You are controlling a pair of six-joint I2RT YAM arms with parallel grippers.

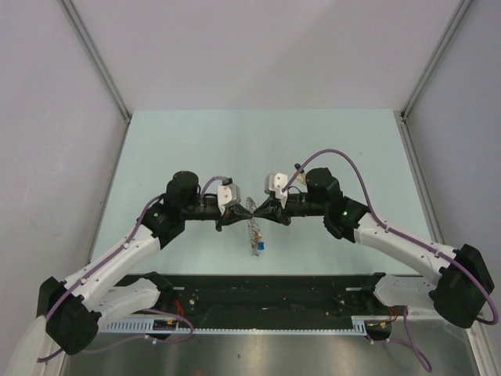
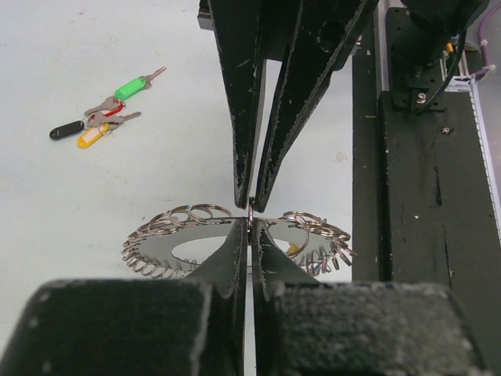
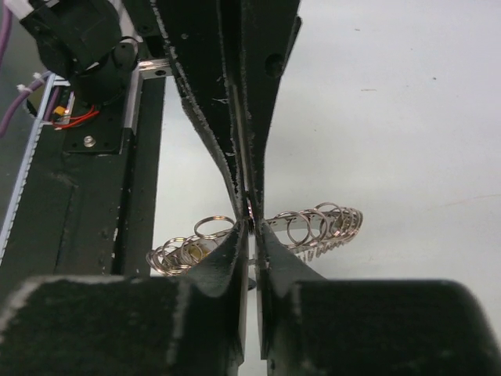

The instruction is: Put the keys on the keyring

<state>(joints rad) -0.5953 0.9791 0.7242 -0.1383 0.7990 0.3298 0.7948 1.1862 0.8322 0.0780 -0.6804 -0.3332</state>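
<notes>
Top view, hands: left hand and right hand meet tip to tip over the middle of the table.
Top view, keyring: the keyring sits between them, seen edge-on. A blue key lies at its end towards the near edge.
Left wrist, grip: the left hand is closed on the keyring's rim, and the right is just opening to let go at almost the same spot.
Left wrist, keys: the other keys (green, black and yellow heads) lie on the table, well apart from the ring.
Right wrist, grip: the same spot, with small split rings fanning out on either side.
Right wrist, contact: I cannot tell whether the ring touches the table.
Risk: with only one thin pinch, the ring may pivot or slip. Neither hand is free for keys, and as the right lets go the ring may swing or drop.
</notes>
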